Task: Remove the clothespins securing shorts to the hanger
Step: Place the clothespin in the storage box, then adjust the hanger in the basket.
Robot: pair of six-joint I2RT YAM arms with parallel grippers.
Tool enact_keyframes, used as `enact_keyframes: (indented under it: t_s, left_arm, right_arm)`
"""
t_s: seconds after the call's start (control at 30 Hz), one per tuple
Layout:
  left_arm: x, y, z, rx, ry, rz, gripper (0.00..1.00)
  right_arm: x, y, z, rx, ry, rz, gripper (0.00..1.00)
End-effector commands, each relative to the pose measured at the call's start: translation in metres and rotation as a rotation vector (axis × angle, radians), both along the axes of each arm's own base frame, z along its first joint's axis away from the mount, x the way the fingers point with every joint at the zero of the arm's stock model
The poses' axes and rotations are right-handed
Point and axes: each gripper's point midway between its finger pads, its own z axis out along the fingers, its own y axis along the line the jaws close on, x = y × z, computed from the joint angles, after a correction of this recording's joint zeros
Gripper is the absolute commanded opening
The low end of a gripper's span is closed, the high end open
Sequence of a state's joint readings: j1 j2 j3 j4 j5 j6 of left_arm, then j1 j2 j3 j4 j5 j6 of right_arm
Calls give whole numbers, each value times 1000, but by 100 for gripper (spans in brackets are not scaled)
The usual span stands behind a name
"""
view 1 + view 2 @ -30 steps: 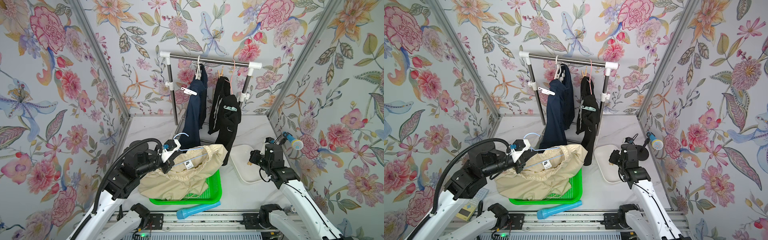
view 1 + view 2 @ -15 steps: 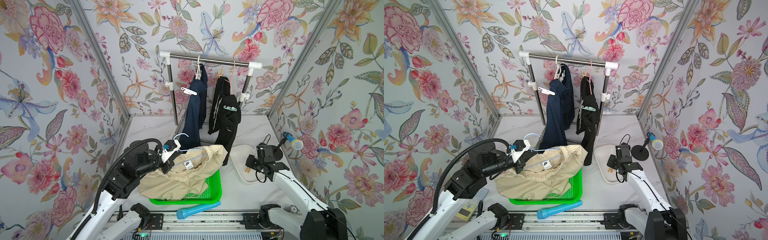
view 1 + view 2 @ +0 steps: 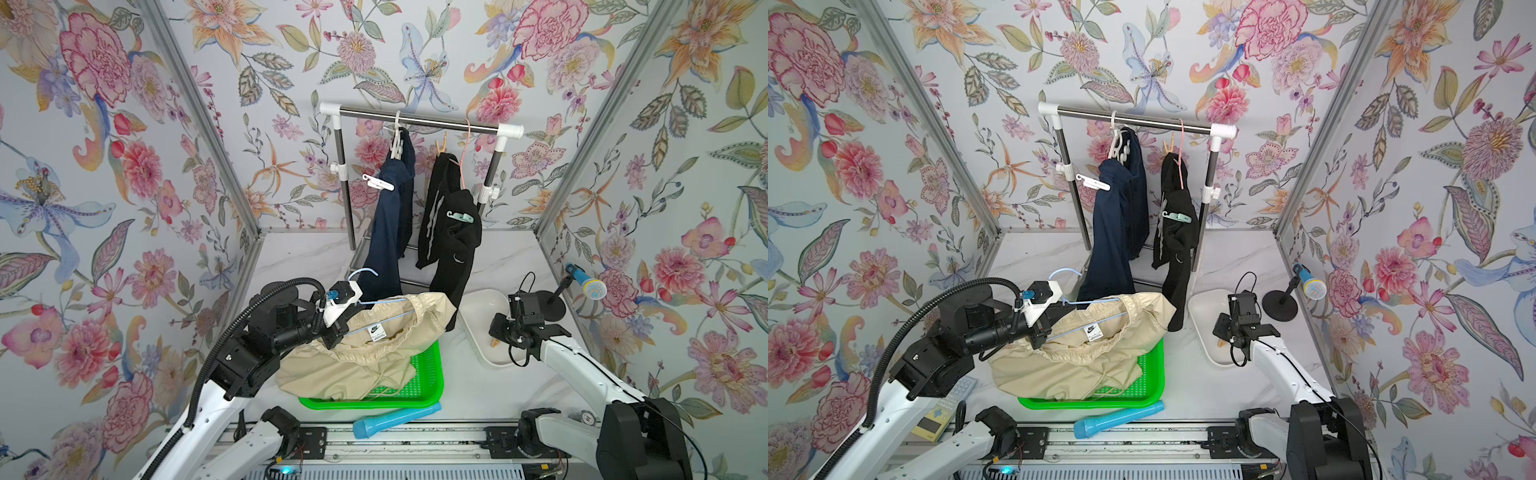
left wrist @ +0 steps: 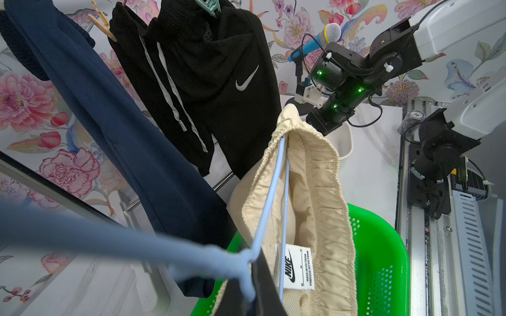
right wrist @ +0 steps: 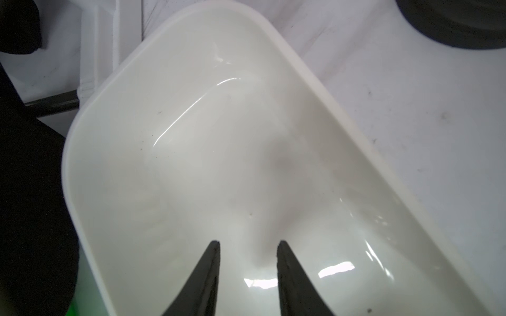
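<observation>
My left gripper (image 3: 338, 328) is shut on the pale blue hanger (image 4: 271, 197), which carries the cream-beige shorts (image 3: 361, 357) over the green basket. My right gripper (image 5: 247, 242) stands open above the white tray (image 5: 82, 219) with nothing between its fingers. In both top views a tan clothespin (image 3: 494, 341) lies in the tray (image 3: 1204, 307) by that gripper. On the rack hang the navy shorts (image 3: 390, 232) with a white clip (image 3: 378, 183). Beside them are the black shorts (image 3: 453, 249) with a teal clip (image 3: 460, 216) and a wooden clothespin (image 3: 440, 145) at the top.
The green basket (image 3: 424, 386) sits at the front centre, and a big blue tube (image 3: 395, 419) lies before it. A microphone on a black stand (image 3: 586, 286) is at the right wall. The rack's rail (image 3: 419, 120) spans the back. A remote (image 3: 942, 411) lies front left.
My right gripper has moved down over the white tray and opened. The left arm, hanger and cream-beige shorts have not moved.
</observation>
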State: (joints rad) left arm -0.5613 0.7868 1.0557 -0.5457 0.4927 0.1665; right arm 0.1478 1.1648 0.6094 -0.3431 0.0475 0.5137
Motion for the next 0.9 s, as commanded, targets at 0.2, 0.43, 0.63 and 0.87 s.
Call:
enact_keyframes:
  t_s: [0.2,0.43,0.63,0.87]
  left_arm:
    - [-5,2,0,9,-13,-8,0]
    - [-5,5,3,10,-21,6,0]
    - [-5,8,5,13,-25,21,0]
    - [-6,8,4,8,-22,20,0]
  right_arm:
    - [-2,-5,6,-12,-31,-13,57]
    - [-2,9,50,-20,-125,57,57]
    - [-8,34,123,-59,-298,138,60]
    - [-21,89,197,-36,-503,347,56]
